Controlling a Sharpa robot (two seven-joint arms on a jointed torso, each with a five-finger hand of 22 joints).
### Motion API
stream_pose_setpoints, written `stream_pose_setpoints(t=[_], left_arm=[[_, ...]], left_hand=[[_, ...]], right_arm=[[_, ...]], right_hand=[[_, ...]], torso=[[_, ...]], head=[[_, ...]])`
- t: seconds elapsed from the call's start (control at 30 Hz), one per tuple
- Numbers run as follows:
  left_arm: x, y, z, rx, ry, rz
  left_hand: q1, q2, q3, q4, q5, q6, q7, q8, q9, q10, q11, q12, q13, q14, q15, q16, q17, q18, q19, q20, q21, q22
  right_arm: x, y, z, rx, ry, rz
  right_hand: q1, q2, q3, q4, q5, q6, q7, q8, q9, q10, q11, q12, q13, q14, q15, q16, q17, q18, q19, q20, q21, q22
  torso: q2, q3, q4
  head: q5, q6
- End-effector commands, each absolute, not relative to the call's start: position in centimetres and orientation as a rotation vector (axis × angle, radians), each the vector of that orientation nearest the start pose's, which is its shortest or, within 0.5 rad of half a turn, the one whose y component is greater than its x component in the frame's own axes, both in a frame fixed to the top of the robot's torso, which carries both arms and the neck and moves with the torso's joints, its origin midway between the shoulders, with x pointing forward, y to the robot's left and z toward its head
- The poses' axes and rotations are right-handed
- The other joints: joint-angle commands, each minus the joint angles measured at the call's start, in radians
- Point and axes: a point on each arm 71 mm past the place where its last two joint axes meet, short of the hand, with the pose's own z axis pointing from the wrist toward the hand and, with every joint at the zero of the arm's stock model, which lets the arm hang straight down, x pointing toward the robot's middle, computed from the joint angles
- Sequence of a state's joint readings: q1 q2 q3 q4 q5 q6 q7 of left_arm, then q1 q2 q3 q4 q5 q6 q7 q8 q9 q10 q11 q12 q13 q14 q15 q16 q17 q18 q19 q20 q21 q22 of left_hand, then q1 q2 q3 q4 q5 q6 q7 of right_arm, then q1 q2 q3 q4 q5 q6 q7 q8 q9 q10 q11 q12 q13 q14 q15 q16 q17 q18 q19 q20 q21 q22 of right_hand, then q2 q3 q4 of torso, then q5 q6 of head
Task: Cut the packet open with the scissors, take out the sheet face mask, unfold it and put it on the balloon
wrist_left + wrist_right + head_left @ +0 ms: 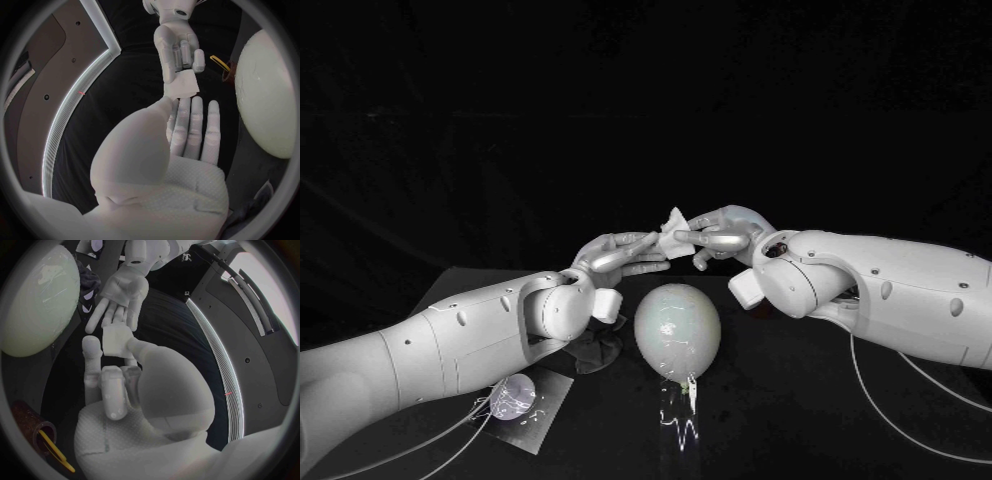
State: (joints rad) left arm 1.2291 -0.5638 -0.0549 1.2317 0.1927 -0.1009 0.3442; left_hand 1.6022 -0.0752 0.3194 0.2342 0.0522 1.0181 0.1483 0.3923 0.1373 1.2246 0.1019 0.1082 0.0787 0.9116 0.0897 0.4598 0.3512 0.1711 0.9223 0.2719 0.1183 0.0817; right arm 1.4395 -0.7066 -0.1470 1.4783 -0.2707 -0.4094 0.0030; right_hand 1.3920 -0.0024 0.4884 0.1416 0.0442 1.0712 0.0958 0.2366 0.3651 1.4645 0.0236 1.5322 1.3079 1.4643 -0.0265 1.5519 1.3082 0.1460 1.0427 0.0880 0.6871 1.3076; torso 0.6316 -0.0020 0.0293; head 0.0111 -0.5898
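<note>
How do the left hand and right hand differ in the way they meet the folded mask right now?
The right hand curls its fingers, pinching the folded mask; the left hand stretches its fingers out, tips touching it, grip unclear. In the head view the right hand sits higher than the left hand. Both meet at the folded mask, clear of the balloon.

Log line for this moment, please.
mask: folded | right hand: pinches it | left hand: touches it | balloon: bare

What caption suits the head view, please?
Right hand holds the folded sheet mask, left hand touching it, near the balloon.
</note>
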Motion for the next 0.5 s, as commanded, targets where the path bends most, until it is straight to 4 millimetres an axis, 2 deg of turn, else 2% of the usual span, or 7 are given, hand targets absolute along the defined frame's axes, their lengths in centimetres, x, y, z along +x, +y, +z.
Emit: stream_pose_setpoints(t=[0.03,0.3,0.5], left_arm=[[53.77,13.92,-18.70,-1.262,1.467,-1.761],[53.73,13.89,-18.62,-1.259,1.458,-1.772],[53.67,13.78,-18.59,-1.257,1.461,-1.782]], left_hand=[[0.002,0.022,0.025,-0.011,-0.004,0.004,-0.003,0.011,0.009,0.016,-0.001,0.000,-0.001,0.017,0.000,0.004,-0.001,0.012,0.013,-0.001,0.008,0.003],[-0.015,0.039,0.055,-0.021,-0.004,-0.008,-0.009,0.029,0.027,0.031,-0.005,0.001,-0.002,0.035,-0.005,0.002,-0.005,0.012,0.021,-0.009,0.017,0.008],[-0.025,0.041,0.062,-0.022,-0.004,-0.012,-0.016,0.036,0.035,0.035,-0.006,0.000,-0.002,0.039,-0.005,0.001,-0.005,0.011,0.022,-0.012,0.018,0.009]], right_arm=[[52.01,-15.74,-11.86,0.826,1.691,1.223],[52.26,-15.87,-11.98,0.830,1.702,1.215],[52.35,-15.70,-12.17,0.829,1.721,1.218]], right_hand=[[-0.001,0.006,0.005,0.000,0.004,0.009,-0.001,0.023,0.015,0.093,-0.004,0.002,0.234,0.087,-0.004,0.002,0.222,0.020,0.005,-0.001,0.003,0.040],[-0.002,0.006,0.006,0.000,0.004,0.009,-0.001,0.023,0.016,0.091,-0.004,-0.002,0.231,0.086,-0.004,0.001,0.219,0.021,0.003,-0.001,0.000,0.039],[-0.029,-0.009,0.007,-0.013,0.004,-0.034,0.014,0.010,0.015,0.051,0.010,-0.097,0.159,0.040,0.006,-0.038,0.133,0.031,-0.058,0.004,-0.086,0.018]], torso=[[0.000,-0.0001,0.0003],[0.000,-0.0002,-0.0002],[0.001,0.0003,-0.0001]], head=[[-0.001,0.000],[-0.001,-0.003],[0.000,-0.003]])
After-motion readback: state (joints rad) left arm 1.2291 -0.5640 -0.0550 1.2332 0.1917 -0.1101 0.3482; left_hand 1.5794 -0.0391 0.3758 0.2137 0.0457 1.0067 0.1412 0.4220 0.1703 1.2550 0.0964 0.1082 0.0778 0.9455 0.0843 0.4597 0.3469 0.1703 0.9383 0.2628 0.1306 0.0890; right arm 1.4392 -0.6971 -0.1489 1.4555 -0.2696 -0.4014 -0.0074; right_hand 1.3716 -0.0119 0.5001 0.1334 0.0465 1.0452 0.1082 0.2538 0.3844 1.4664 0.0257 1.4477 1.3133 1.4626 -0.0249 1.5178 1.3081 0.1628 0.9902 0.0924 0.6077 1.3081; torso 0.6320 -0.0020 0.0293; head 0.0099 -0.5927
